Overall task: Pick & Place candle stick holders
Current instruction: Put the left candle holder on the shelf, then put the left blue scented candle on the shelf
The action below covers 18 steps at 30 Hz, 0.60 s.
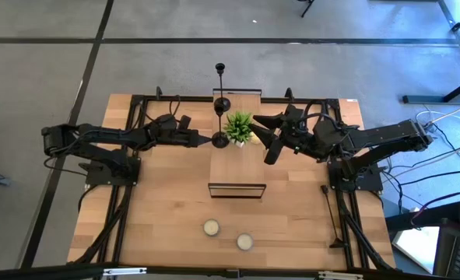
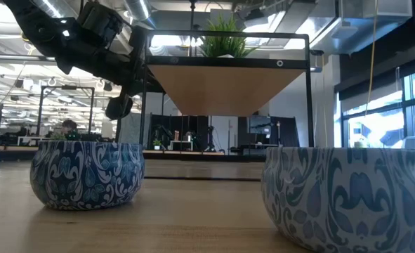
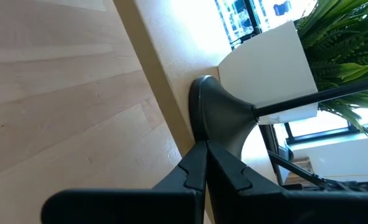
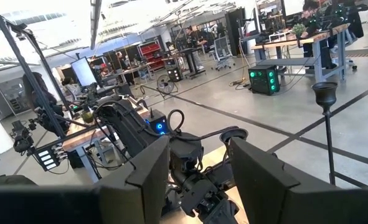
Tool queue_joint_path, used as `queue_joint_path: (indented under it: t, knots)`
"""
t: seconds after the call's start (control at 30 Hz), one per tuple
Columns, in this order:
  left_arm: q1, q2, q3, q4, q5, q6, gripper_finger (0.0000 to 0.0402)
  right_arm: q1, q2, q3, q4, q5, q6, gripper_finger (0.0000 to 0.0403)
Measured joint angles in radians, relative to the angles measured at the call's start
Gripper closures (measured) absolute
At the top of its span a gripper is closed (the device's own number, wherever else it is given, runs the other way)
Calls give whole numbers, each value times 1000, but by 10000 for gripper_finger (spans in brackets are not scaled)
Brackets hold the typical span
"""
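Observation:
Two black candle stick holders stand at the left end of a raised wooden shelf (image 1: 237, 159). One (image 1: 220, 124) has its round base at the shelf's left edge, beside a green plant in a white pot (image 1: 239, 127). The other (image 1: 222, 85) stands at the far edge. A thin black rod (image 1: 331, 218) lies on the table at the right. My left gripper (image 1: 208, 140) is shut at the near holder's base (image 3: 215, 115). My right gripper (image 1: 270, 132) is open and empty above the shelf, right of the plant. My left gripper meets the rim of the holder's round base (image 3: 203, 138), on the side toward the table's left edge. The fingers come level from the left. The rim runs into the seam between the shut fingertips (image 3: 195, 163), which hide how far in it goes. The rod (image 3: 308, 98) rises beside the white pot.
Two round candles in blue patterned tins (image 1: 211, 227) (image 1: 245, 241) sit near the table's front edge and fill the low view (image 2: 88, 172) (image 2: 354, 197). The shelf's black frame (image 1: 237, 185) stands mid-table. Bare wood lies left and right of the shelf.

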State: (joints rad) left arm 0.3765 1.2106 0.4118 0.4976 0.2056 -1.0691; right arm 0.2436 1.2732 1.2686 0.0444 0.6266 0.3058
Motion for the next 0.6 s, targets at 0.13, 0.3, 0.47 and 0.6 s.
queue_joint_path:
  t: [0.13, 0.3, 0.47, 0.6]
  knots:
    - [50, -3, 0, -14, -7, 2, 400, 0, 0, 0, 0, -13, 0, 231]
    - [126, -54, 0, -53, -40, 13, 400, 0, -3, 0, 26, -30, 0, 231]
    - [130, -145, 0, -72, -70, 9, 400, -4, -25, 0, 57, -91, -4, 231]
    - [71, -222, 19, -111, -133, 11, 400, -14, -54, 0, 79, -160, -24, 231]
